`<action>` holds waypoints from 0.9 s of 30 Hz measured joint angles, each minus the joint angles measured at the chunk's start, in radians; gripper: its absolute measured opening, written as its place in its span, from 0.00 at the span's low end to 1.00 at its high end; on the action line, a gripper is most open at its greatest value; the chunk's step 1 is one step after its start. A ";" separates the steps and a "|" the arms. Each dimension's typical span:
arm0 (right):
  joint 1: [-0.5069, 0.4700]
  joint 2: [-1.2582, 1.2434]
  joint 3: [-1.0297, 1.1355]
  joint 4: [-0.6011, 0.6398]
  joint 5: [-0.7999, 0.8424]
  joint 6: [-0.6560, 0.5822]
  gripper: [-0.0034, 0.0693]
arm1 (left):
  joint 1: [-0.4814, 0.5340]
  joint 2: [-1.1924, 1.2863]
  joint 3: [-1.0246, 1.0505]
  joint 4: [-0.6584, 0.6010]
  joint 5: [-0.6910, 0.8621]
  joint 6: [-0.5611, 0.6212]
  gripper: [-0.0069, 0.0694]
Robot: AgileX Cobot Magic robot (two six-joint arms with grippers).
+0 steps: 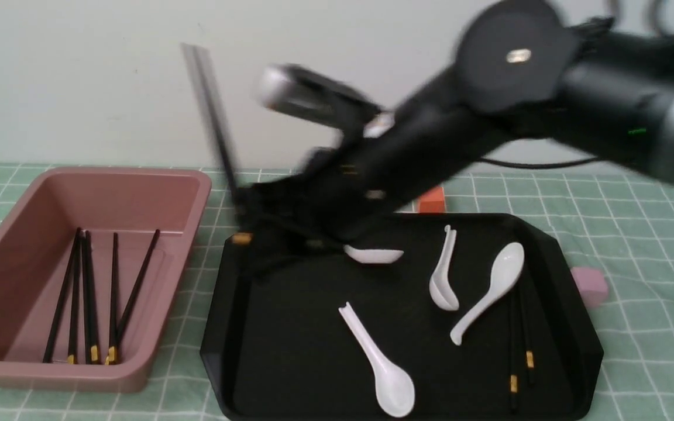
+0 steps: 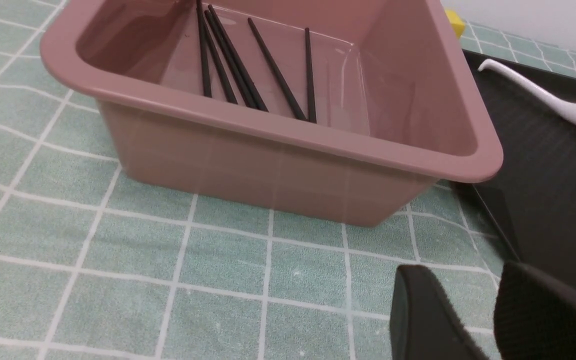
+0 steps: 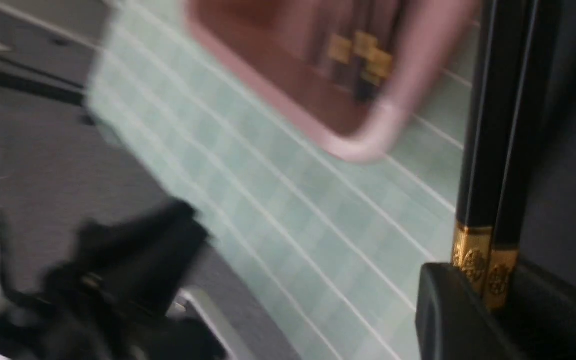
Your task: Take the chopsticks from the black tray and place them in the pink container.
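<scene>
My right gripper (image 1: 244,217) hangs, motion-blurred, over the far left corner of the black tray (image 1: 571,351), next to the pink container (image 1: 109,181). It is shut on two chopsticks (image 1: 211,111) that stick up from it. In the right wrist view the gripper (image 3: 488,287) pinches the pair of chopsticks (image 3: 495,150) at their gold bands. Several chopsticks (image 1: 88,292) lie in the pink container (image 2: 278,135). Two more chopsticks (image 1: 517,345) lie along the tray's right side. My left gripper (image 2: 460,285) is open and holds nothing, low over the cloth by the container's near corner.
Several white spoons (image 1: 489,292) lie in the tray. Behind it stands an orange block (image 1: 430,199), and a pale pink cube (image 1: 590,285) sits off its right side. A green checked cloth (image 1: 653,234) covers the table. My right arm (image 1: 489,117) spans the tray's back.
</scene>
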 joint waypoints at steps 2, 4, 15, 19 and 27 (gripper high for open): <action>0.051 0.079 -0.053 0.091 -0.084 -0.082 0.25 | 0.000 0.000 0.000 0.000 0.000 0.000 0.40; 0.093 0.143 -0.086 0.163 -0.175 -0.138 0.25 | 0.000 0.000 0.000 0.000 0.000 0.000 0.40; 0.201 0.400 -0.132 0.496 -0.574 -0.352 0.36 | 0.000 0.000 0.000 0.000 0.000 0.000 0.40; 0.201 0.408 -0.132 0.526 -0.585 -0.376 0.51 | 0.000 0.000 0.000 0.000 0.000 0.000 0.40; 0.140 0.330 -0.134 0.402 -0.328 -0.378 0.46 | 0.000 0.000 0.000 0.000 0.000 0.000 0.40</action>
